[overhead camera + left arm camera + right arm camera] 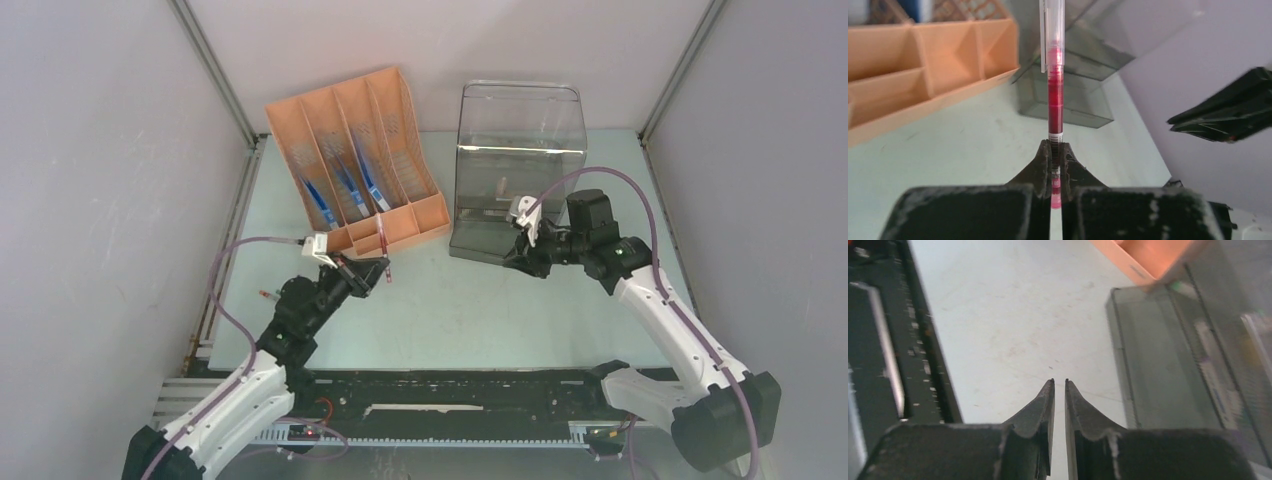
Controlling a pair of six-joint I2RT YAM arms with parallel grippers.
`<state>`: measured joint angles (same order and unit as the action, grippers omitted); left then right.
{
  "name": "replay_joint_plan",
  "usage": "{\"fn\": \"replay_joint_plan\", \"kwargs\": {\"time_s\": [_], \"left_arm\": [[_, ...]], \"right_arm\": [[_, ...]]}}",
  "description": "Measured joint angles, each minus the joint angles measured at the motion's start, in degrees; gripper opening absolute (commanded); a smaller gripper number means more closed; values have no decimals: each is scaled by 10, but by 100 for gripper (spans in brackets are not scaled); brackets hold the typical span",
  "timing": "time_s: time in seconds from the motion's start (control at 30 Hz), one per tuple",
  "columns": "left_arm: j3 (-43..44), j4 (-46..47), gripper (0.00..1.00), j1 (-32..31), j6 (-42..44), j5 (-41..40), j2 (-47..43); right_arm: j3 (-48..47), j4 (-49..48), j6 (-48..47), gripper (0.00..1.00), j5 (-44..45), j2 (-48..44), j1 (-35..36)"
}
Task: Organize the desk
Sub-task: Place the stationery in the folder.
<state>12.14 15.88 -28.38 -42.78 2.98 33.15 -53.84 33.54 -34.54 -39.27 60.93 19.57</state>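
The left wrist view shows the left gripper (1055,152) clenched on a red pen (1055,95). The right wrist view shows the right gripper (1059,386) empty, jaws slightly parted, over the mint desk (998,330). The top and left wrist views show blue pens (318,203) inside the orange organiser (420,215).

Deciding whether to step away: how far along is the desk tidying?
Done: three blue pens sit in the orange rack. In hand: left pincer grips a red pen near the rack; right pincer is empty by the grey box. Left: stow that pen and what still lies on the desk at the left.
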Motion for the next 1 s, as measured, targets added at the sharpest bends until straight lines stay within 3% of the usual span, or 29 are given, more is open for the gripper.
{"fn": "replay_joint_plan", "kwargs": {"time_s": [0.17, 0.37, 0.6, 1.0], "left_arm": [[-5, 167, 0, -37, 41, 43, 68], [27, 274, 0, -135, 109, 32, 166], [52, 407, 0, -196, 149, 0, 282], [102, 570, 0, -275, 148, -61, 436]], "right_arm": [[0, -7, 47, 26, -101, 15, 2], [-3, -31, 108, 36, -174, 34, 4], [-11, -64, 170, 63, -242, 35, -14], [-2, -174, 306, 67, -274, 35, -26]]}}
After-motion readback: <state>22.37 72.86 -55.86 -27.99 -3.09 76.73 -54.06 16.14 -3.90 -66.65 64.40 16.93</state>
